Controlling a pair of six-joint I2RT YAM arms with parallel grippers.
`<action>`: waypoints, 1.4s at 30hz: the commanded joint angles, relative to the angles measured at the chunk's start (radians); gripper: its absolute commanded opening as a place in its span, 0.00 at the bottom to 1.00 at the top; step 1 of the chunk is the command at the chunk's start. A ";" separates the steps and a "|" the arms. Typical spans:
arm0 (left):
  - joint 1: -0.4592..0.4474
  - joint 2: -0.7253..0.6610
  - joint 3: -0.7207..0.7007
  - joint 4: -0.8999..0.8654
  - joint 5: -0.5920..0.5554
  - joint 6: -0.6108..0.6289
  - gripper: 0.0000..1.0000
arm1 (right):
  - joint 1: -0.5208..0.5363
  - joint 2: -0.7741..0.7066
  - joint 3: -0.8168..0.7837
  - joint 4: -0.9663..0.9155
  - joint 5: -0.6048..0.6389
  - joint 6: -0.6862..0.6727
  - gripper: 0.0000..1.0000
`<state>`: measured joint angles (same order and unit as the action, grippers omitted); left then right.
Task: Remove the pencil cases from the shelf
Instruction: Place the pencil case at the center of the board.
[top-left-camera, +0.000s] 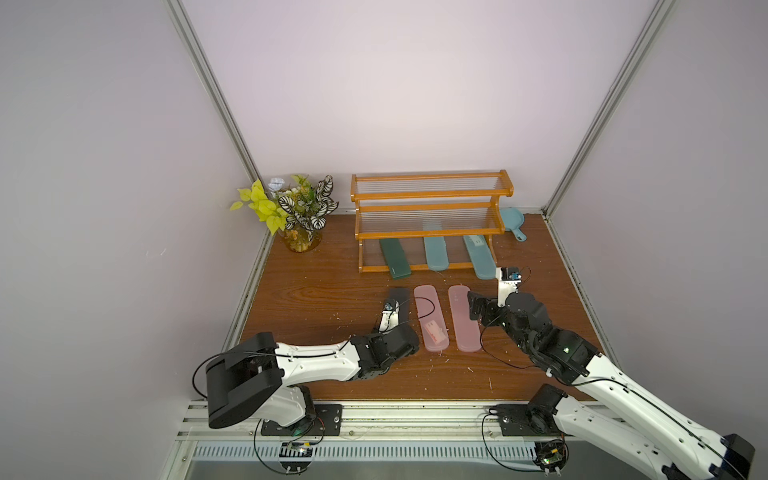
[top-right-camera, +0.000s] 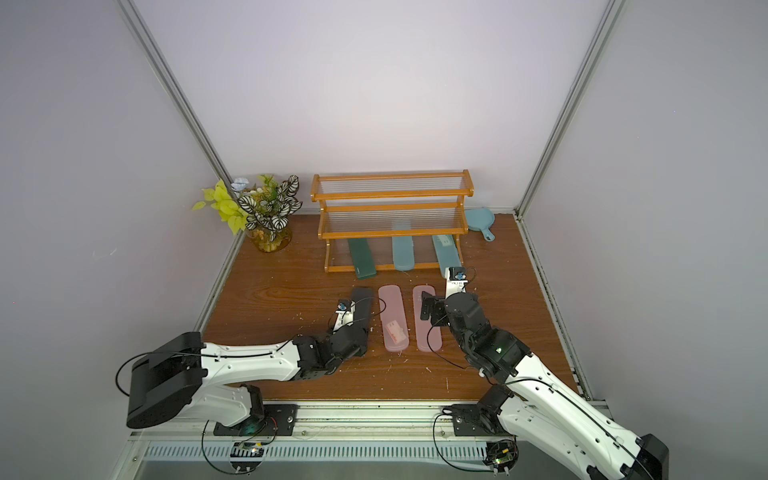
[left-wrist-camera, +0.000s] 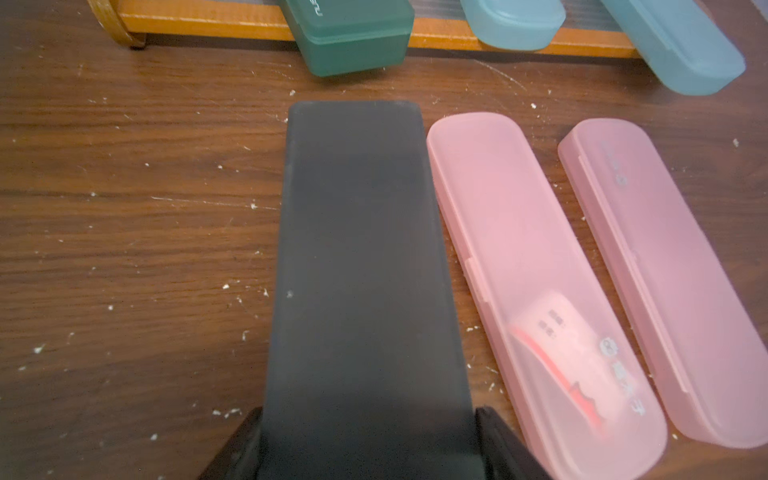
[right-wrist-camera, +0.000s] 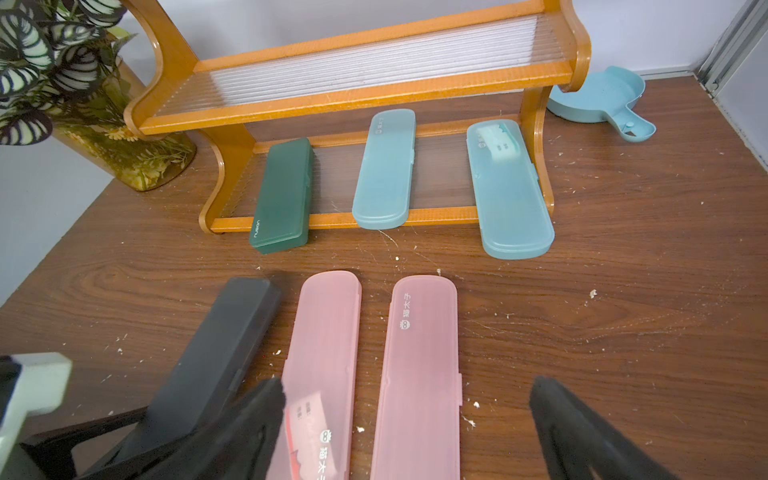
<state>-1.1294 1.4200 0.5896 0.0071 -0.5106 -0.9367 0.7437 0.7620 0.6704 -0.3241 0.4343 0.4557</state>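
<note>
Black case (left-wrist-camera: 365, 270) clenched in left jaws, right jaws released, spread above rightmost pink case (right-wrist-camera: 419, 374)

Both identical: left arm (top-left-camera: 316, 361) and right arm (top-left-camera: 631, 399) have white shells with small screw holes, chunky black joint housings, thin black cables (top-left-camera: 193, 376) looped outside, black bolted base plates (top-left-camera: 328, 415); left gripper (left-wrist-camera: 370, 440) and right gripper (right-wrist-camera: 407, 390) black-fingered; green LED (top-left-camera: 566, 350) lit near right wrist.
</note>
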 joint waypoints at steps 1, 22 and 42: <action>-0.025 0.035 0.035 0.032 -0.041 -0.026 0.44 | -0.003 -0.019 -0.009 -0.013 -0.012 -0.015 0.99; -0.073 0.156 0.092 0.029 -0.035 -0.087 0.74 | -0.005 -0.077 -0.013 -0.073 -0.009 0.007 0.99; 0.054 -0.074 0.332 -0.410 -0.078 -0.047 0.99 | -0.006 -0.116 -0.053 -0.072 -0.134 0.014 0.99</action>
<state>-1.1332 1.3636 0.8928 -0.2985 -0.6125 -1.0321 0.7433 0.6476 0.6270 -0.4053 0.3531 0.4606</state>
